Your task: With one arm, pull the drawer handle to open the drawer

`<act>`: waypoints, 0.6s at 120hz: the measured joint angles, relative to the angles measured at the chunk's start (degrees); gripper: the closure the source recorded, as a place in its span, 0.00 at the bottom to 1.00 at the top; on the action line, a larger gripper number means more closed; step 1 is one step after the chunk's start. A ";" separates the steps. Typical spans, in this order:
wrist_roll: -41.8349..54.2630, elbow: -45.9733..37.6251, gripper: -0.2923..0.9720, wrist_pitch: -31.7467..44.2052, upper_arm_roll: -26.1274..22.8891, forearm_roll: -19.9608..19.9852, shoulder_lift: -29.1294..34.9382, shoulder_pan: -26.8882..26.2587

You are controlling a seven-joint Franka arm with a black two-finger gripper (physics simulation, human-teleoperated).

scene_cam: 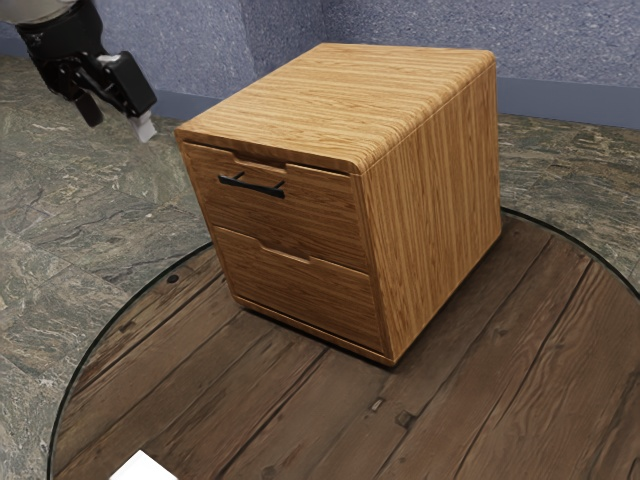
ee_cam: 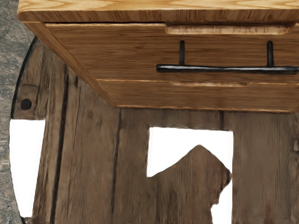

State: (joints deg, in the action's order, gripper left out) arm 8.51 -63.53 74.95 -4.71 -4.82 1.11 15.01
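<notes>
- Claw (scene_cam: 116, 116) is hanging in the air at the exterior view's upper left, well apart from the cabinet (scene_cam: 420, 160) and above the stone floor (scene_cam: 60, 230).
- Its two fingers are standing apart, one dark and one tipped in white; it is gripping nothing and touching nothing.
- The cabinet, made of light striped wood, is sitting on a round counter (scene_cam: 480, 390) of dark planks, with its front facing the exterior view's lower left.
- Its front is carrying two drawers, one above the other. The top drawer (scene_cam: 310, 220) is sitting flush with the cabinet's front, so it is looking shut.
- The handle (scene_cam: 252, 185), a thin black bar on two short posts, is sitting level on the top drawer, nearer the edge that faces the claw.
- The lower drawer (scene_cam: 300, 290) is showing a notch in its upper edge and is also lying flush.
- From the wrist camera, the handle (ee_cam: 227, 69) is running level across the top drawer (ee_cam: 112, 56), just under a shallow cut-out in the drawer's upper edge, with the counter (ee_cam: 88, 158) spreading out in front of the cabinet.
- A small white flat shape (scene_cam: 142, 467) is lying at the counter's near rim, well apart from the cabinet.
- A blue-grey wall (scene_cam: 570, 40) is standing behind the scene.
</notes>
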 joint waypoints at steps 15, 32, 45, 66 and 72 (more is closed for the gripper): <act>0.77 0.43 0.23 -3.89 -0.86 -0.78 -0.11 -0.78; 1.67 1.99 0.23 -11.79 -2.06 1.04 -1.77 -1.74; 9.39 -6.05 0.23 -8.07 -4.32 2.36 2.16 -0.48; 28.79 -26.16 0.23 8.03 -4.45 2.94 17.41 -4.52; 33.55 -26.37 0.23 10.07 -4.44 3.05 17.76 -4.62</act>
State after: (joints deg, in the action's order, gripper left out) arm 42.05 -89.90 85.02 -9.15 -1.78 18.87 10.39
